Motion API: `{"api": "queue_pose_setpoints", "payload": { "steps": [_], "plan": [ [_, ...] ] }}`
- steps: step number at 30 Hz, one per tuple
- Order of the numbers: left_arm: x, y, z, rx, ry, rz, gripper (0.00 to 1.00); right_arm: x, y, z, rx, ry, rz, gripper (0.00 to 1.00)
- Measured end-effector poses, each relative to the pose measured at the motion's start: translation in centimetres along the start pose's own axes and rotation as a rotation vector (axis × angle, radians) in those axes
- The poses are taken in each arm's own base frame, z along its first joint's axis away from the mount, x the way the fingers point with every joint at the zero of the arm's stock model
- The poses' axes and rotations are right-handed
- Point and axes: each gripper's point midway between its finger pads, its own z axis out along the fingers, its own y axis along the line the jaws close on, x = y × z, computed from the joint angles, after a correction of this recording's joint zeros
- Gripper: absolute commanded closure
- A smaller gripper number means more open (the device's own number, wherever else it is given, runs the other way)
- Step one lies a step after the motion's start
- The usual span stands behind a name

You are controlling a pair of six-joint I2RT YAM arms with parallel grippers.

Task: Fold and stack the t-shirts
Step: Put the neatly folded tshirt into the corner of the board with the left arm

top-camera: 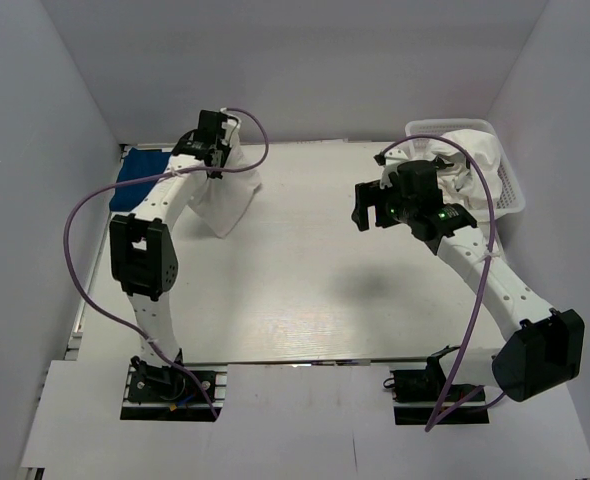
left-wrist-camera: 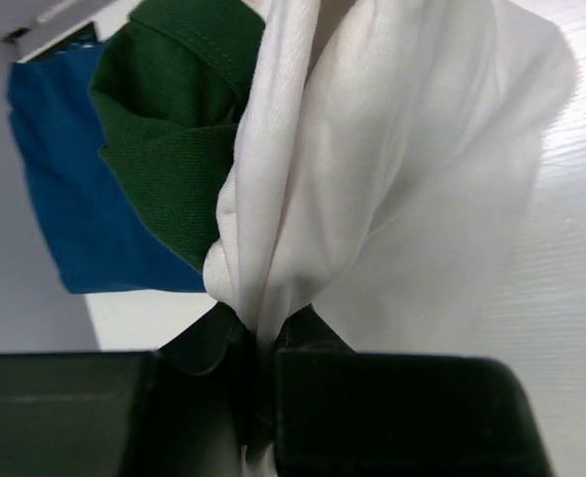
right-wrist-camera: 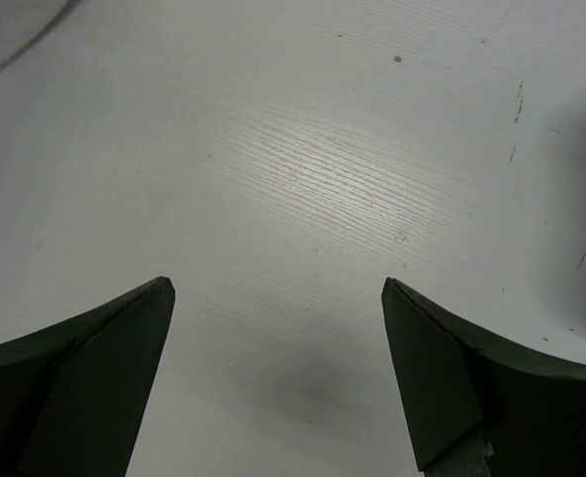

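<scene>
White tee [left-wrist-camera: 392,149] pinched in left pincer [left-wrist-camera: 260,348] | green sleeve [left-wrist-camera: 164,149] wrist-view only

The left arm [top-camera: 165,195] and right arm [top-camera: 485,275] are alike: white tubular links joined by boxy black housings, each on a black base [top-camera: 170,392], with a purple cable [top-camera: 68,240] looping loosely alongside. A small green light [top-camera: 441,214] glows on the right wrist (bright against the black casing). The right end effector [right-wrist-camera: 276,283] has two dark, matte, wedge-shaped fingers [right-wrist-camera: 84,378] with slanted inner faces, and the left end effector [left-wrist-camera: 258,343] is a similar near-black block.
</scene>
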Motion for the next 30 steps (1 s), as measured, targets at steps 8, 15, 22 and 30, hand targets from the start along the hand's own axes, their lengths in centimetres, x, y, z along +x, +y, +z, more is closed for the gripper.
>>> {"api": "queue_pose_setpoints", "payload": {
  "steps": [8,15,22,30],
  "plan": [
    [0.6,5.8,0.0,-0.086,0.007,-0.011,1.0,0.1,0.0,0.0,0.001,0.004,0.001,0.09],
    [-1.5,10.6,-1.4,-0.145,-0.058,-0.067,1.0,0.2,0.0,0.0,0.001,0.007,0.005,0.09],
    [-1.8,12.4,-1.5,-0.133,-0.089,-0.101,1.0,0.2,-0.3,0.1,0.02,0.008,0.012,0.09],
    [-1.1,14.8,0.3,-0.142,-0.079,-0.14,1.0,0.2,-1.1,0.1,0.064,0.007,0.021,0.09]
  ]
}}
